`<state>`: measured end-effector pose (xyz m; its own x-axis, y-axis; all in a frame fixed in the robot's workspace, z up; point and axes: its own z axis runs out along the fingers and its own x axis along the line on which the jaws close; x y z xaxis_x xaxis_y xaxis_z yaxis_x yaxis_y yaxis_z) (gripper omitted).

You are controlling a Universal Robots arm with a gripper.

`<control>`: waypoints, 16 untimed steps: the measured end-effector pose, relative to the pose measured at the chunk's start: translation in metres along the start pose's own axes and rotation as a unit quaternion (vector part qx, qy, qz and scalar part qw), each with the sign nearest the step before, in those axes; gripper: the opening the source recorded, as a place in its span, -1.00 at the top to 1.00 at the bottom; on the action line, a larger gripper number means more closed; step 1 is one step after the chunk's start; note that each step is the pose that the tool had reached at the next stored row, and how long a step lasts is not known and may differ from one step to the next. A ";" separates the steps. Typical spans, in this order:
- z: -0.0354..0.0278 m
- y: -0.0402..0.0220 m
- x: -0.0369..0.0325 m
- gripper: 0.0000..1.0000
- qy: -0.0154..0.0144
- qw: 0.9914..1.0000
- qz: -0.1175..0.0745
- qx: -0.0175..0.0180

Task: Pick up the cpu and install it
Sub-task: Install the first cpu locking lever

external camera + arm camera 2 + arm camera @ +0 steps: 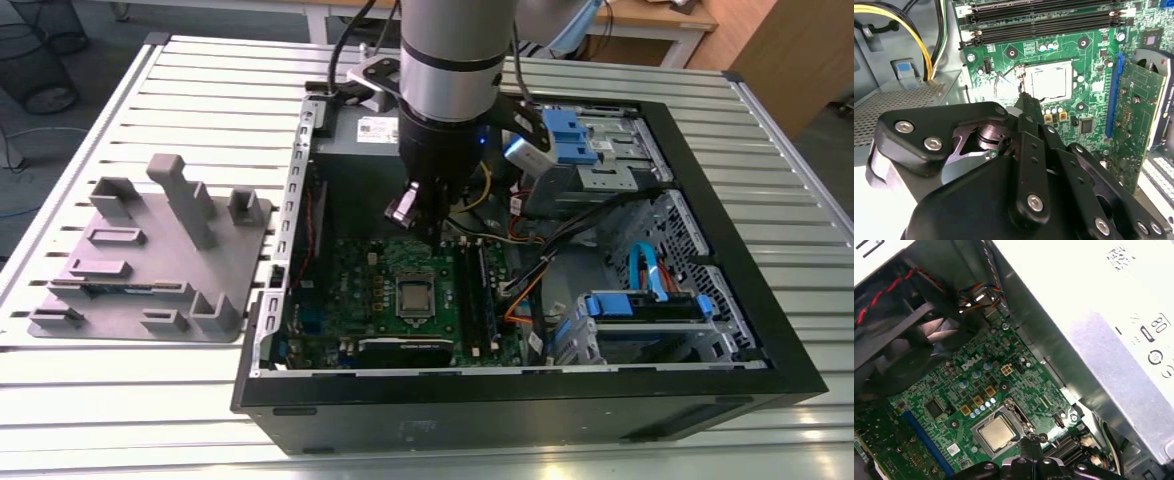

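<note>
End effector nearest the lens in the second wrist view, black fingers pressed together to a narrow tip, holding nothing. Beneath it, open computer case on the slatted tabletop, then green motherboard, then cpu lying flat in the socket with retention lever raised. Best handled, by judgement: tip kept clear of the chip face, any descent slow and vertical.
</note>
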<state>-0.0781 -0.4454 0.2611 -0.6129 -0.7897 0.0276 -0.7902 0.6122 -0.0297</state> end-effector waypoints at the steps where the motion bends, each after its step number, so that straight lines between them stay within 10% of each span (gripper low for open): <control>1: 0.0000 0.0000 0.0000 0.79 0.000 1.000 0.004 0.000; 10: 0.0012 -0.0002 -0.0002 0.79 0.000 0.998 0.061 -0.003; 16: 0.0015 -0.0012 -0.0009 0.79 0.000 0.998 0.067 -0.003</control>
<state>-0.0766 -0.4455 0.2596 -0.7125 -0.7012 0.0242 -0.7017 0.7120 -0.0264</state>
